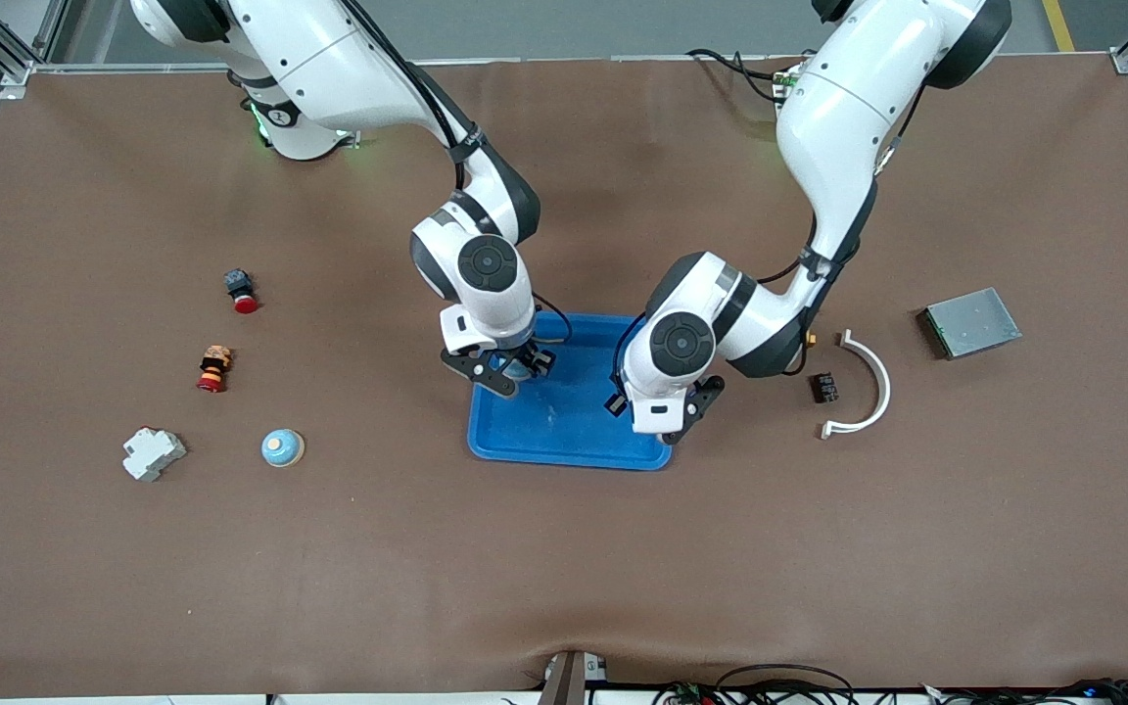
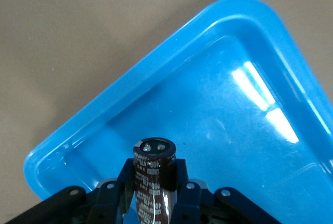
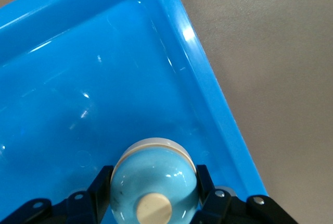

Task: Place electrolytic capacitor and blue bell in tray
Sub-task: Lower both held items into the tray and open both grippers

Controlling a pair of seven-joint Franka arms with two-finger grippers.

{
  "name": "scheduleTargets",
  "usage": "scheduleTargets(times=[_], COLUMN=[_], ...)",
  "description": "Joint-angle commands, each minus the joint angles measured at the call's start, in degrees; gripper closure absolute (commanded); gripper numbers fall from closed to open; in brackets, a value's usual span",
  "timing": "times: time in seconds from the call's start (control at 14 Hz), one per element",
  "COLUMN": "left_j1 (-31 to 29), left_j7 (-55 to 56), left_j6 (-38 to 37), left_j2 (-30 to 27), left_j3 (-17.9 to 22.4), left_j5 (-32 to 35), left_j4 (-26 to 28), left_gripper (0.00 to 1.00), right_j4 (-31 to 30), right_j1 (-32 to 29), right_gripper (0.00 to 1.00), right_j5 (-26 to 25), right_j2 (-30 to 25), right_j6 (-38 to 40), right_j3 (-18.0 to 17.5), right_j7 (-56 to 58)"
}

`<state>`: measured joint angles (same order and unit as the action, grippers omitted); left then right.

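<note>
Blue tray [image 1: 564, 436] holds nothing yet. Left gripper [image 2: 154, 195] clamps the capacitor [image 2: 154, 174] and right gripper [image 3: 154, 195] clamps the bell [image 3: 154, 179], both poised just over the tray floor; only release remains.

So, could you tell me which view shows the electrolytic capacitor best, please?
The left wrist view: the electrolytic capacitor fills the foreground, clamped in the left gripper over the tray. In the front view the arm hides it; the right wrist view does not show it.
</note>
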<state>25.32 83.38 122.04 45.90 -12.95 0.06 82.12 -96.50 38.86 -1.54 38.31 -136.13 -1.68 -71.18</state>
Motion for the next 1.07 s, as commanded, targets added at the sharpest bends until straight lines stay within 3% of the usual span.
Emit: scheduleTargets(times=[0.0, 0.5, 0.57, 0.71, 0.78, 0.85, 0.93, 1.0], left_j1=[1.3, 1.9, 1.8, 1.8, 2.0, 2.1, 2.0, 1.8], left_j7=[2.1, 2.3, 2.3, 1.7, 1.7, 2.0, 2.0, 1.9], left_j6=[0.1, 0.1, 0.1, 0.1, -0.1, -0.4, -0.8, -2.5], left_j2=[0.7, 0.7, 0.7, 0.7, 0.5, 0.2, -0.1, -1.2], left_j3=[0.7, 1.0, 1.0, 1.0, 1.0, 0.9, 0.9, 0.9], left_j5=[0.8, 1.6, 1.6, 1.7, 2.0, 2.9, 2.9, 2.9], left_j4=[0.6, 3.0, 3.0, 2.8, 2.8, 2.8, 2.6, 2.3], left_gripper=[0.98, 0.92, 0.78, 0.03, 0.0, 0.0, 0.0, 0.0], right_j4=[1.5, 1.7, 2.4, 3.1, 3.1, 3.2, 3.2, 3.2], right_j1=[1.1, 2.2, 2.4, 3.8, 4.1, 4.1, 4.1, 4.1], right_gripper=[1.0, 1.0, 1.0, 1.0, 1.0, 0.6, 0.01, 0.0], right_j5=[-1.2, -1.2, -1.2, -2.6, -3.4, -3.5, -3.5, -3.8], right_j2=[1.7, 3.9, 4.9, 6.1, 6.4, 6.4, 6.4, 6.4], right_j6=[-0.9, -3.4, -4.1, -4.3, -4.3, -4.3, -4.3, -4.2], right_j3=[0.5, 0.6, 0.6, 1.5, 1.7, 1.7, 1.7, 1.8], right_j7=[-2.6, -4.0, -4.8, -6.3, -6.6, -6.6, -6.7, -6.6])
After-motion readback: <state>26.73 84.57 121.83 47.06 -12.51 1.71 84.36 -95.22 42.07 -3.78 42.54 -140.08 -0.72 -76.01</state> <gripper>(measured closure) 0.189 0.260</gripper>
